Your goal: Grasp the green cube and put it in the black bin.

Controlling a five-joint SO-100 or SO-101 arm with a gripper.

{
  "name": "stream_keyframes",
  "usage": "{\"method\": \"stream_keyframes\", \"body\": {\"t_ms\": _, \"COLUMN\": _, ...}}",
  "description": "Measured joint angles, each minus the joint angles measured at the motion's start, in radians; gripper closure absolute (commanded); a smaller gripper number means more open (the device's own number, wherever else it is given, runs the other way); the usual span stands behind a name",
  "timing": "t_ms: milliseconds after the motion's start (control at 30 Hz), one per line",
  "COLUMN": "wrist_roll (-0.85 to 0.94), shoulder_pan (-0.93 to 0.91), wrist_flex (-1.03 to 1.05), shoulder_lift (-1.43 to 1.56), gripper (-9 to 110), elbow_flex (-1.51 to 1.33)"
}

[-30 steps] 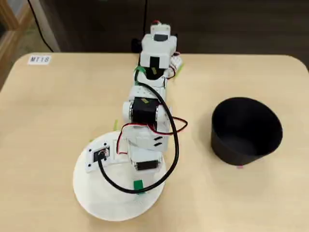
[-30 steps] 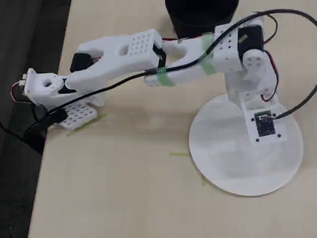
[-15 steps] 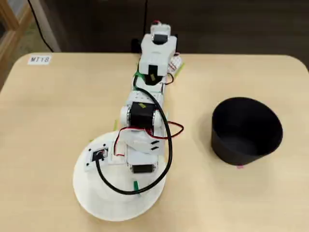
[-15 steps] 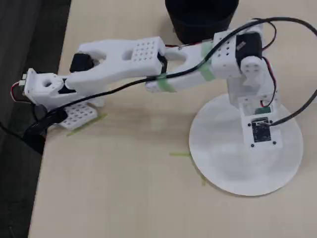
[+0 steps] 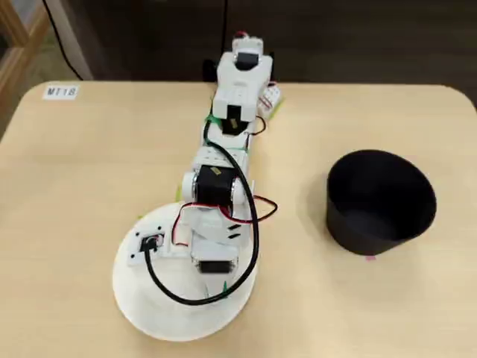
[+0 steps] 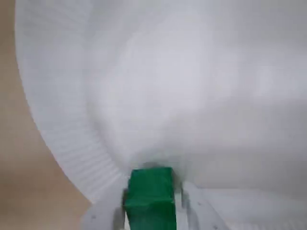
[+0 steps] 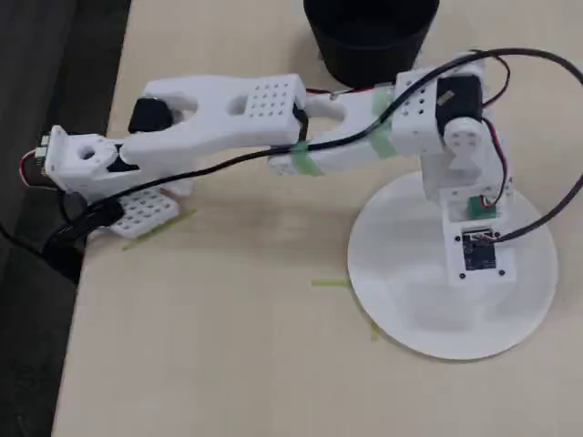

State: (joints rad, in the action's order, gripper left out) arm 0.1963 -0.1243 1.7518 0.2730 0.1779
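The green cube [image 6: 149, 199] fills the bottom middle of the wrist view, with a white finger [image 6: 103, 215] just off its left side and another just off its right. My gripper [image 6: 149, 191] is open around it, low over the white plate [image 6: 192, 96]. In a fixed view the arm reaches out over the plate [image 5: 145, 309], and only a sliver of the green cube [image 5: 223, 287] peeks past the gripper [image 5: 216, 282]. The black bin [image 5: 380, 201] stands apart to the right there. In another fixed view the black bin [image 7: 369, 32] is at the top edge.
The arm's base [image 5: 242, 63] sits at the table's far edge, with a black cable [image 5: 250, 246] looping round the wrist. A white label [image 5: 59, 92] lies at the far left corner. Thin green tape strips [image 7: 330, 283] mark the table beside the plate [image 7: 401, 309].
The wrist has come down and shifted a little further out over the white plate. The green patch that showed beyond the gripper is now mostly covered by it.
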Motion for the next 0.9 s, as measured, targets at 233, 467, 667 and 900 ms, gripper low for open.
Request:
{"method": "stream_keyframes", "body": {"t_ms": 233, "wrist_roll": -0.025, "shoulder_pan": -0.002, "wrist_flex": -0.026, "shoulder_lift": -0.005, "gripper": 102, "elbow_flex": 0.000}}
{"method": "stream_keyframes", "body": {"t_ms": 467, "wrist_roll": -0.035, "shoulder_pan": -0.005, "wrist_flex": 0.032, "shoulder_lift": 0.000, "gripper": 102, "elbow_flex": 0.091}}
{"method": "stream_keyframes", "body": {"t_ms": 667, "wrist_roll": -0.092, "shoulder_pan": 0.008, "wrist_flex": 0.100, "shoulder_lift": 0.288, "gripper": 102, "elbow_flex": 0.021}}
{"method": "stream_keyframes", "body": {"t_ms": 900, "wrist_roll": -0.127, "shoulder_pan": 0.178, "wrist_flex": 0.104, "shoulder_lift": 0.799, "gripper": 102, "elbow_flex": -0.267}}
